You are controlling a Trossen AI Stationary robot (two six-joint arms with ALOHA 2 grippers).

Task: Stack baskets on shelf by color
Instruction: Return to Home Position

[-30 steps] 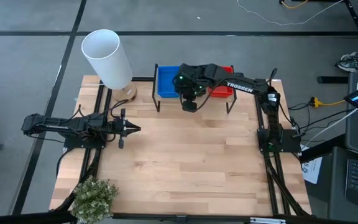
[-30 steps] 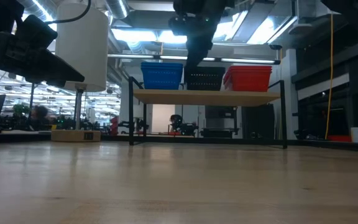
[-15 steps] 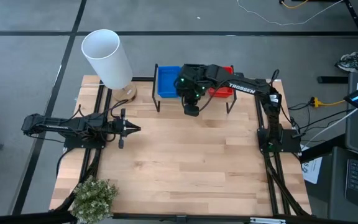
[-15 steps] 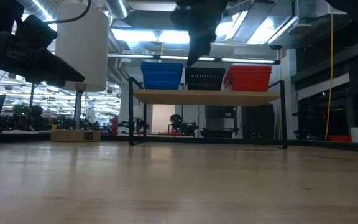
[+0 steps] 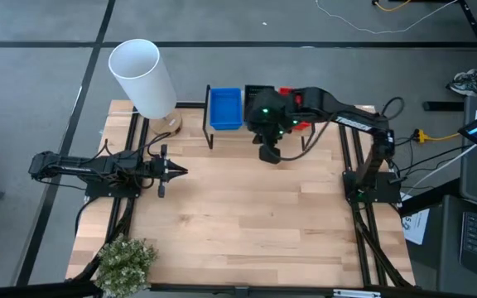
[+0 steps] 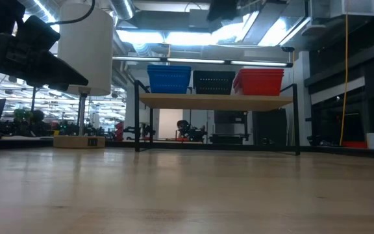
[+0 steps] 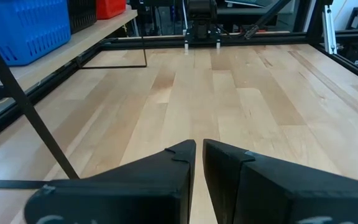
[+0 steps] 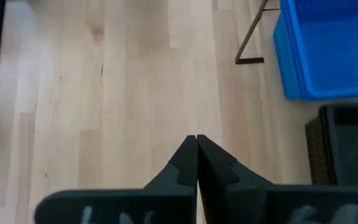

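Note:
Three basket stacks sit side by side on the shelf's wood plank at the table's far edge: blue, black and red. The low view shows the blue and black stacks resting on their bases. My right gripper hangs shut, empty and pointing down, above the table just in front of the shelf; its wrist view looks down on its shut fingertips, the blue basket and the black basket. My left gripper waits shut and level at the table's left side.
A tall white cylinder lamp on a wooden base stands at the far left corner. A small plant sits at the near left corner. Bare wood tabletop stretches between the arms. The shelf's black legs stand near the right gripper.
My right gripper has drawn back from over the black basket toward the table's near edge and a little to the right. It has also risen, nearly leaving the top of the low view. The black basket stays on the shelf, now only partly uncovered from above.

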